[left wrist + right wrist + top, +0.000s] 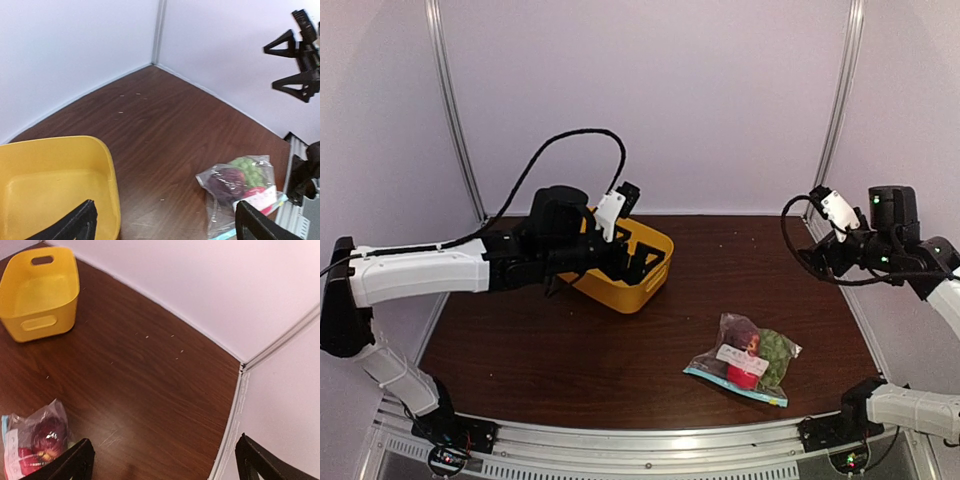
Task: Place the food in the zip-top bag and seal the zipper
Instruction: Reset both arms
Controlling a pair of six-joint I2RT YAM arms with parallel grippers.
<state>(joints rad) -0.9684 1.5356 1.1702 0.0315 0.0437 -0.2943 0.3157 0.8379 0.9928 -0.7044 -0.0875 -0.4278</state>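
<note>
The zip-top bag (745, 360) lies flat on the table at front right, with the food inside it. The food is a green grape bunch (777, 350), a pink-red fruit (744, 376) and a dark maroon fruit (740, 336). The light blue zipper (734, 388) runs along the bag's near edge. The bag also shows in the left wrist view (240, 187) and the right wrist view (35, 440). My left gripper (648, 262) is open and empty, held over the yellow basket's near side. My right gripper (817, 262) is open and empty, raised at the far right, well away from the bag.
A yellow plastic basket (638, 290) stands at the back left of the dark wooden table, and its inside looks empty in the left wrist view (55, 185). White walls with metal corner posts close in the back and the sides. A metal rail runs along the table's front edge.
</note>
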